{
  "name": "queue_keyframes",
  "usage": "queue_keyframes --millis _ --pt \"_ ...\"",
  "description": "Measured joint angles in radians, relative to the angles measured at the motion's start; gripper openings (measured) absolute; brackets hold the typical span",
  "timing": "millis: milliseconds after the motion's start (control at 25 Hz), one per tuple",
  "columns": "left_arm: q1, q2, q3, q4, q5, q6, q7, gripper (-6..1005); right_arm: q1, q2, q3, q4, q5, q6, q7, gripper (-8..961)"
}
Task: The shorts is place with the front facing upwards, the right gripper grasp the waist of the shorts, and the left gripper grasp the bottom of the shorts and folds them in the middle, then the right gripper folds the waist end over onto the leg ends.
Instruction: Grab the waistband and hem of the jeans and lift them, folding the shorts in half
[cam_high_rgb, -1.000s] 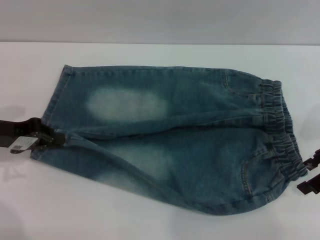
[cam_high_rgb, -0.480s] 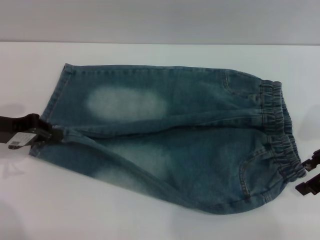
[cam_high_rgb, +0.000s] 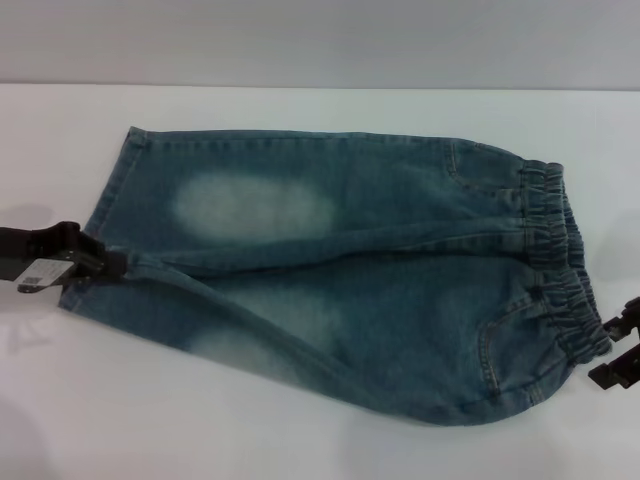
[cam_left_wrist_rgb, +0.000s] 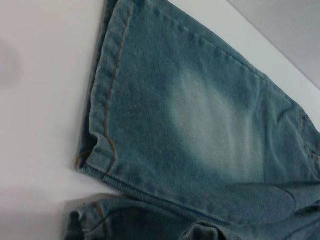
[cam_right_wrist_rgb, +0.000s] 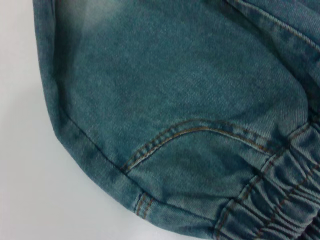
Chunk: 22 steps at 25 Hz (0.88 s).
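The shorts (cam_high_rgb: 340, 270) lie flat on the table (cam_high_rgb: 150, 420), soft floppy denim best pinched at hem and waistband, left tool (cam_high_rgb: 95, 264) clamped on the hem, right tool (cam_high_rgb: 618, 345) beside the waistband, grip unclear.

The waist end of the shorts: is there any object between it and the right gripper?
Nothing visible. In the head view the right gripper sits right at the ruffled waist end of the shorts, with only bare white table around them. The left gripper is at the leg ends.

Shorts (cam_high_rgb: 340, 270) on table (cam_high_rgb: 300, 440), waist end (cam_high_rgb: 560, 270) right, leg ends (cam_high_rgb: 105, 230) left
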Motion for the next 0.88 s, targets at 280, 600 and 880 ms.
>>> queue_keyframes --millis 280,600,880 --pt "-0.002 0.001 0.0 0.0 -0.001 -0.004 -0.003 83 0.01 0.012 -0.008 0.0 -0.001 -0.004 0.011 787" --pt "-0.002 0.004 0.0 -0.005 -0.003 -0.018 0.002 85 0.014 0.022 -0.008 -0.013 0.004 -0.007 0.012 787" --pt "-0.004 0.006 0.0 -0.005 -0.003 -0.026 0.005 86 0.019 0.031 -0.001 -0.017 0.009 -0.008 0.002 788"
